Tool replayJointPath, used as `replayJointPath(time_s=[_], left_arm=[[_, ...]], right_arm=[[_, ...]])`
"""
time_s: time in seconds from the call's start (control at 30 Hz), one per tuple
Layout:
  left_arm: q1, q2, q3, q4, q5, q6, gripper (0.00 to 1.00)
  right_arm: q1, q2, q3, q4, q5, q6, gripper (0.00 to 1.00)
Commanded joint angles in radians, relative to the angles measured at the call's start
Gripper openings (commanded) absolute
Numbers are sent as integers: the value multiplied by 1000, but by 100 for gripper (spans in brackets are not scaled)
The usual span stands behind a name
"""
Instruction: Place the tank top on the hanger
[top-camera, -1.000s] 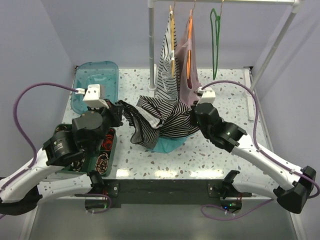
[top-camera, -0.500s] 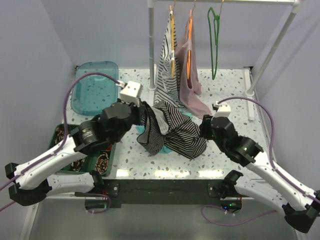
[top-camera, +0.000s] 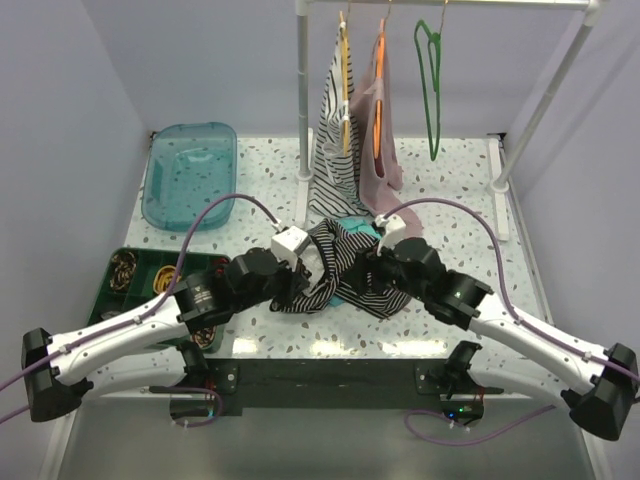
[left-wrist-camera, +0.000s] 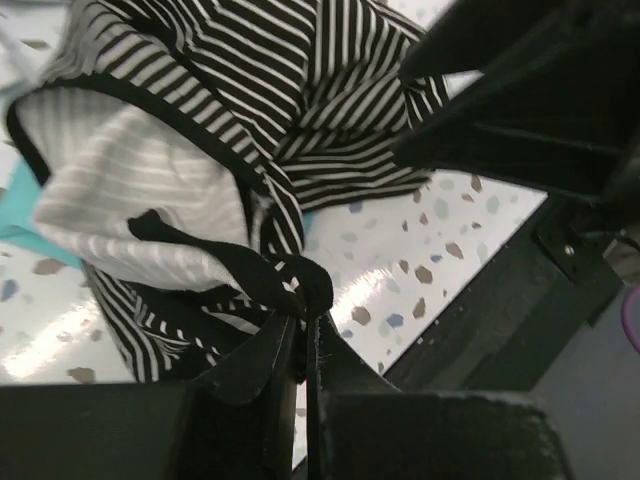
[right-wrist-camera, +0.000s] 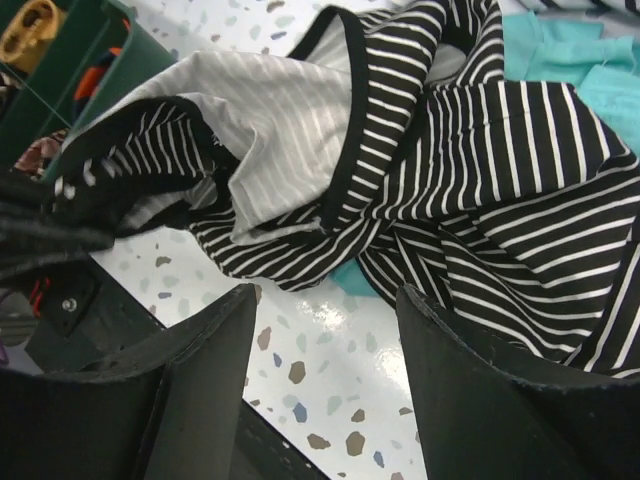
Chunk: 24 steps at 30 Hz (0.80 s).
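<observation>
Pinching a black-trimmed edge of the tank top (left-wrist-camera: 330, 90), the left fingers (left-wrist-camera: 255, 365) sit pressed together on it well above the counter (top-camera: 460, 160); the garment lies bunched between the two arms, partly over a teal cloth (right-wrist-camera: 560, 60); the right fingers (right-wrist-camera: 200, 380) hover spread just above the stripes, gripping nothing; the hanger (top-camera: 430, 90) hangs from the rail (top-camera: 480, 3) far right, well apart; judging by this, untangling is in hand, and next the right side needs its own hold on a strap.

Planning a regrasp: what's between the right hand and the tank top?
Right wrist view: only bare speckled table between the right hand and the tank top.
</observation>
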Motion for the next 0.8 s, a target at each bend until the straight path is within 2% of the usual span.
replayJointPath(time_s=[0.0,0.1,0.27,0.37,0.5,0.6,0.77], left_arm=[[-4,-25,-125,121,198,-67,0],[-4,-56,-231,161,274,-122,0],[-4,-155,-350,169,314,-205,0],[-4,-205,-399,158,338,-239,0],[-10,-235,-439,167,356,-277,0],[-13,-232,-460,172,366,-295,0],[-16,-229,-470,178,370,-300,0]], right_arm=[[2,36,22,64,63,29,61],[2,114,34,118,74,15,60],[21,314,189,125,125,-26,56],[53,435,276,125,210,-62,56],[88,582,365,125,315,-105,57],[96,627,416,122,411,-146,60],[96,713,481,89,481,-201,63]])
